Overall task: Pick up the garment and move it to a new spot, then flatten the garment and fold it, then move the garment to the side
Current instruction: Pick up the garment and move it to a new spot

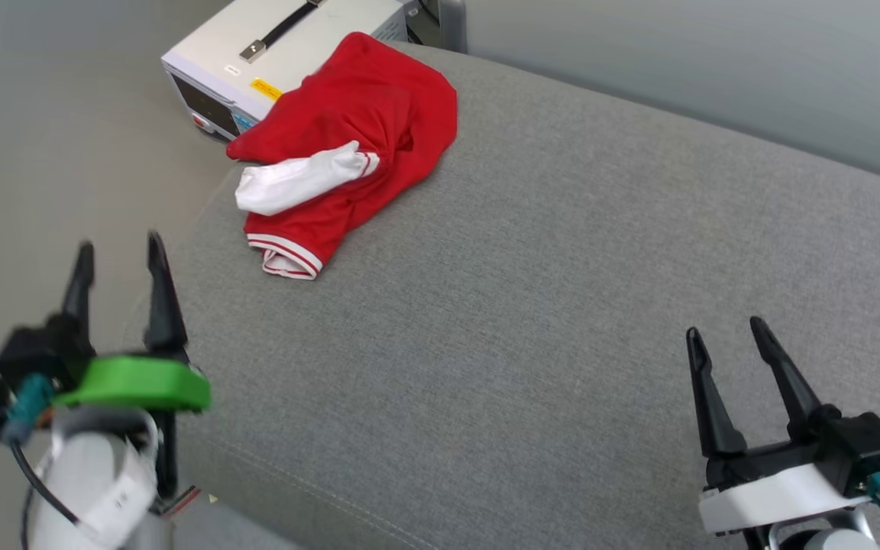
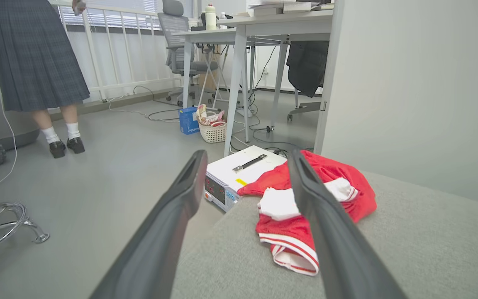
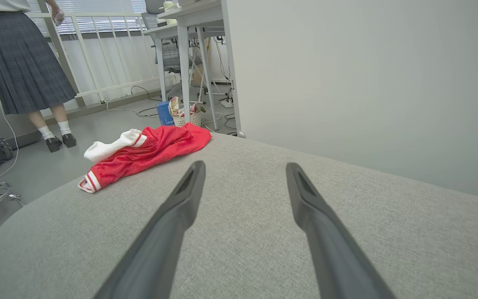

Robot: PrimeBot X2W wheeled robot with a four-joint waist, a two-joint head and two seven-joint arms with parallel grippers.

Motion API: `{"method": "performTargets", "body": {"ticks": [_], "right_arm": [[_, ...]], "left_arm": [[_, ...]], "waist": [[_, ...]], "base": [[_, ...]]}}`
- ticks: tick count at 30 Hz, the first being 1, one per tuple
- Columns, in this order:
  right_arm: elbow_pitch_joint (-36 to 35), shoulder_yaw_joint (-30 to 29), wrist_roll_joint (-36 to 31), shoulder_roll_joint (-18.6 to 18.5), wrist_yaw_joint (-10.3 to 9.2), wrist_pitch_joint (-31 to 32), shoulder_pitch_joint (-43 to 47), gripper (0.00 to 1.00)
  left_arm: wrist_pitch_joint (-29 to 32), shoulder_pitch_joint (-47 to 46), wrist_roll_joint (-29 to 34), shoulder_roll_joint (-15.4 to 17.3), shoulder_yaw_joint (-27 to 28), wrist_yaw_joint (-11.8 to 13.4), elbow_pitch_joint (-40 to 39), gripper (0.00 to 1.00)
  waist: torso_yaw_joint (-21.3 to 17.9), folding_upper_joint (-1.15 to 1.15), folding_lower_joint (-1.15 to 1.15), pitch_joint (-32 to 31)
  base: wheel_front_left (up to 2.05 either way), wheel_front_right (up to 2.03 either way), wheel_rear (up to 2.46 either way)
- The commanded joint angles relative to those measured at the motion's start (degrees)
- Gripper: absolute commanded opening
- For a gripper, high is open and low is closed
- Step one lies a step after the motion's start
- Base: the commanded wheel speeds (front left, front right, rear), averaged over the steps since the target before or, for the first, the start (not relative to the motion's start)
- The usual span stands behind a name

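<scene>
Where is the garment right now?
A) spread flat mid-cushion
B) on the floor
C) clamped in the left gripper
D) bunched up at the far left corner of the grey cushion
D: the garment lies crumpled at the grey cushion's far left corner, by the white box, with the left gripper and right gripper both open and well short of it.

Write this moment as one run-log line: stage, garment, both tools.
stage: before pickup | garment: crumpled, on grey cushion, far left edge | left tool: open, empty | right tool: open, empty
</scene>
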Motion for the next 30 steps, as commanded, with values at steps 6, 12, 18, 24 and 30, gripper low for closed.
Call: {"method": "performTargets", "body": {"ticks": [6, 12, 18, 24, 30], "right_arm": [[-2.38, -0.27, -0.82, -2.8, -0.05, -0.28, -3.88, 1.0], [-5.06, -0.76, -1.24, -5.09, -0.05, -0.28, -6.64, 1.0], [-6.68, -0.67, -0.71, -7.03, -0.05, -0.28, -8.01, 1.0], [-7.78, -0.33, -0.54, -7.83, -0.05, -0.28, -9.28, 1.0], [-8.26, -0.08, -0.44, -8.47, -0.05, -0.28, -10.65, 1.0]], "left_arm": [[-0.33, -15.11, -2.56, 6.46, -0.73, -2.35, 6.49, 1.0], [2.92, -28.77, -9.5, 13.52, -8.8, -2.64, 13.3, 1.0], [16.91, -40.21, -21.94, 20.15, -19.47, -2.66, 19.69, 1.0], [36.53, -46.68, -33.8, 25.73, -28.04, -2.66, 22.41, 1.0], [50.62, -49.68, -38.47, 28.72, -35.35, -2.66, 25.72, 1.0]], "waist": [[-4.3, 0.0, 0.0, 6.99], [-6.73, 0.0, 0.0, 12.5], [-8.94, 0.0, 0.0, 16.14], [-10.92, 0.0, 0.0, 19.41], [-12.52, 0.0, 0.0, 22.98]], "base": [[0.0, 0.0, 0.0], [0.0, 0.0, 0.0], [0.0, 0.0, 0.0], [0.0, 0.0, 0.0], [0.0, 0.0, 0.0]]}}
